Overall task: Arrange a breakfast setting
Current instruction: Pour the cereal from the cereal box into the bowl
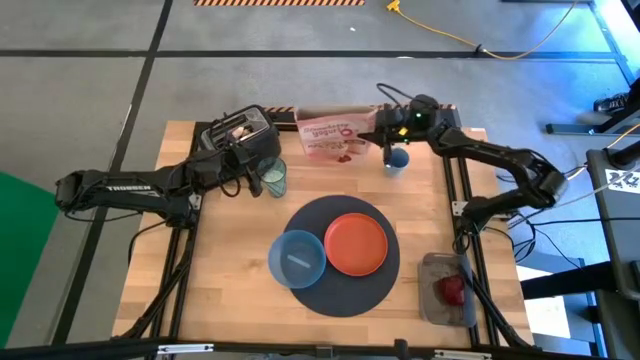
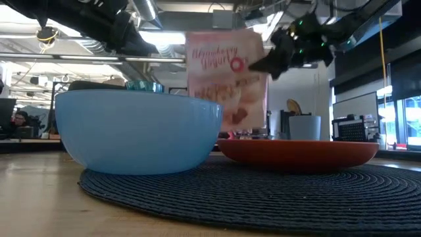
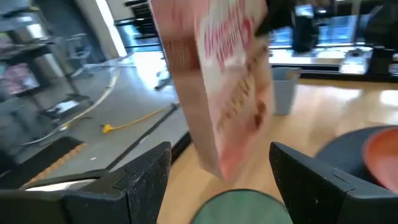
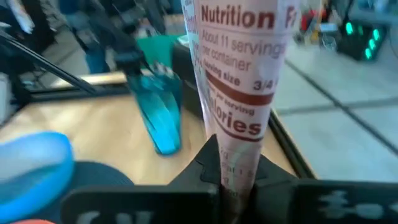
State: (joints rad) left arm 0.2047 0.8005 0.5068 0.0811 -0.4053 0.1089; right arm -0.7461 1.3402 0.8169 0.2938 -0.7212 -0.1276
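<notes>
Right hand [image 1: 378, 128]: clenched on one narrow edge of a pink cereal box [image 1: 335, 133], which it holds at the table's [image 1: 230, 275] far edge, between the toaster [image 1: 238, 135] and a small blue-grey cup [image 1: 396, 160]. In the right wrist view the fingers [image 4: 214, 163] pinch the box's side panel, which reads "Nutrition F…", "About 11 servings per container", "serving size 3/4" and "…ories". In the low view the box front shows "Strawberry Yogurt" in red script.

Left hand [image 1: 250, 168]: released, fingers [image 3: 146, 180] spread wide, poised just to the left of the pale-green glass [image 1: 274, 177], whose rim shows between them in the left wrist view. It is not seen to touch the glass. The glass stands on bare table just in front of the toaster, apart from the mat.

Setting: the dark-grey mat [image 1: 340, 300] lies at mid-table, nearer the front edge. On it sit the blue bowl [image 1: 297, 258] to the left and the orange plate [image 1: 356, 244] to the right, rims touching or nearly so. Toast [image 1: 240, 127] sits in the toaster slots. The red apple [image 1: 452, 289] lies in a grey tray [image 1: 432, 300] at the front right corner, well apart from the mat.

The cup stands just beside the right hand.
</notes>
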